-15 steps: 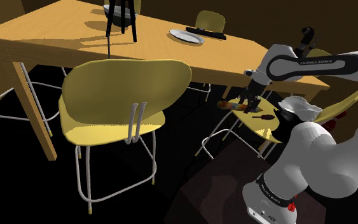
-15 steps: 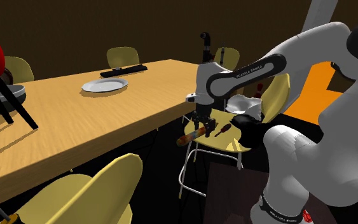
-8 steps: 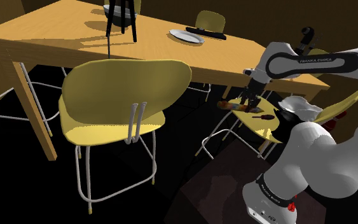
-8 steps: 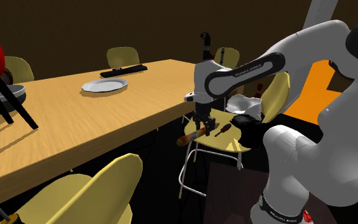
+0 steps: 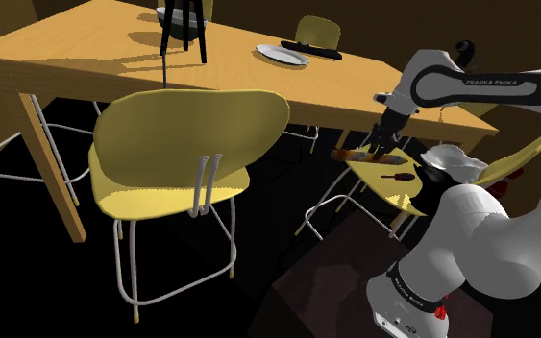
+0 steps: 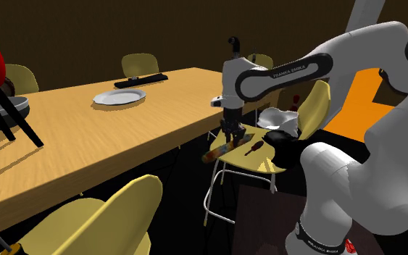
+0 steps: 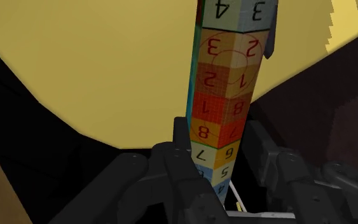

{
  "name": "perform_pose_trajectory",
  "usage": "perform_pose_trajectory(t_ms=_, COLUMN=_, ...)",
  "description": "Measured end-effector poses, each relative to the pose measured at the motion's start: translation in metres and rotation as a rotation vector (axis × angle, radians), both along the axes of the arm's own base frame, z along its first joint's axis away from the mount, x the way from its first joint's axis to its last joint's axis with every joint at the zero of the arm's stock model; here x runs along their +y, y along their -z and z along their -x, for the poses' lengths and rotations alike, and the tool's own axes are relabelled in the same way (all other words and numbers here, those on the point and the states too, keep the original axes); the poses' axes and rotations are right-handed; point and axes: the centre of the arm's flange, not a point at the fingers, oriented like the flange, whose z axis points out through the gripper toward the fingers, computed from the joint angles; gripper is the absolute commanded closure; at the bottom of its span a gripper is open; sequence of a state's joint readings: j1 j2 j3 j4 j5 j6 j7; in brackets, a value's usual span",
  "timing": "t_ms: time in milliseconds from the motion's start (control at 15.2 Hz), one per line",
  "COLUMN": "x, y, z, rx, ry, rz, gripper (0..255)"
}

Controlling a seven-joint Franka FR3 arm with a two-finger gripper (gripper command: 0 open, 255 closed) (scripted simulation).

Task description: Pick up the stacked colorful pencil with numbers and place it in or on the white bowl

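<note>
The pencil (image 7: 225, 95) is a long stack of coloured blocks with numbers on them. My black gripper (image 7: 220, 149) is shut on it near its middle, one finger (image 7: 181, 141) on each side. In the shoulder view the pencil (image 5: 352, 154) sticks out level from the gripper (image 5: 380, 148), just above the front edge of a yellow chair seat (image 5: 398, 192). In the second exterior view the gripper (image 6: 232, 135) holds the pencil (image 6: 219, 150) over that seat (image 6: 256, 161). The white bowl (image 5: 448, 160) (image 6: 277, 117) rests further back on the same chair.
A small red-handled tool (image 5: 399, 176) (image 6: 254, 147) lies on the seat beside the gripper. The long wooden table (image 5: 86, 53) carries a plate (image 5: 281, 54) and a black stand (image 5: 184, 24). A big yellow chair (image 5: 186, 144) stands in front of the table.
The fingers have closed on the pencil. The gripper has risen a little, taking the pencil up off the chair seat.
</note>
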State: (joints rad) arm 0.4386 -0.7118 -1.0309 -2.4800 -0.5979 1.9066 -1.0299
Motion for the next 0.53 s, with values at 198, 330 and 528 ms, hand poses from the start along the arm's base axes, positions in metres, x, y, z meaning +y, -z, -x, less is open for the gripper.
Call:
perform_pose_trajectory(t_ms=198, x=-0.002, y=-0.016, z=0.001, rx=0.002, ry=-0.001, rz=0.000, gripper=255)
perform_pose_trajectory(t_ms=330, x=-0.002, y=-0.024, z=-0.001, rx=0.020, ry=-0.001, rz=-0.003, gripper=255)
perform_pose_trajectory(t_ms=528, x=-0.003, y=-0.041, z=0.001, rx=0.011, ry=0.000, rz=-0.001, gripper=255)
